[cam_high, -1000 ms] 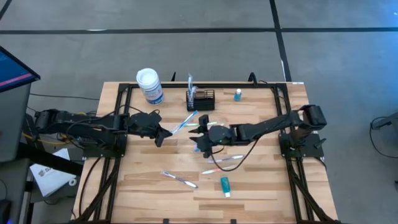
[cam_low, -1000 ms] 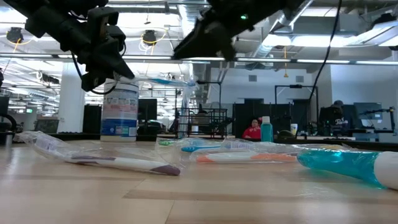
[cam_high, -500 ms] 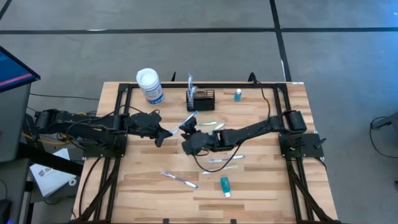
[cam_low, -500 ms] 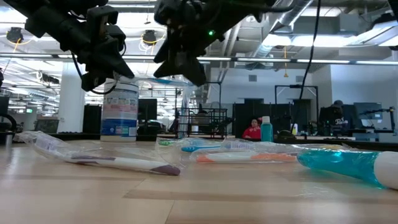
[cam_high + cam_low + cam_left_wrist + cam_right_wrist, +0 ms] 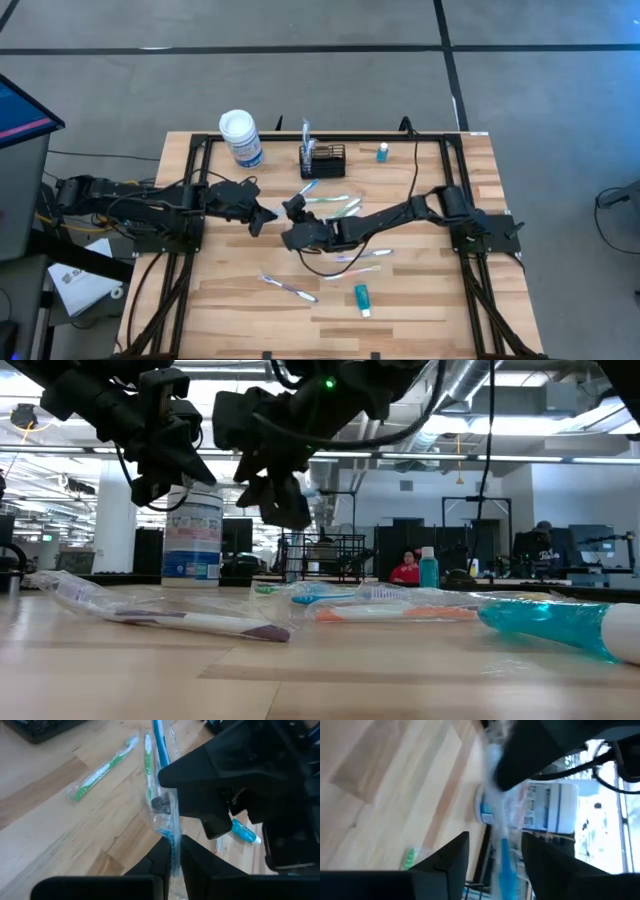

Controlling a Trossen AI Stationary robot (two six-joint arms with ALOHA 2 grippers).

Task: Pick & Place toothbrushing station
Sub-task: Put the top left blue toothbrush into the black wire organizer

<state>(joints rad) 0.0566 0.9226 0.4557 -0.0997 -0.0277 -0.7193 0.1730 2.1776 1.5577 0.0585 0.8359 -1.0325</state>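
Handoff in midair, looks like: left fingers (image 5: 172,851) pinched on a wrapped blue toothbrush (image 5: 296,197), right fingers (image 5: 293,212) spread around it. Next they'd close. Mesh basket (image 5: 323,160) waits just beyond.

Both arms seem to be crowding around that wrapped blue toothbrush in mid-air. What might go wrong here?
The left gripper pinches the blue toothbrush only by its wrapped head, so it may slip. The right gripper stands open right beside it, so the two arms might bump. A dropped brush would land among the loose toothbrushes, short of the mesh basket.
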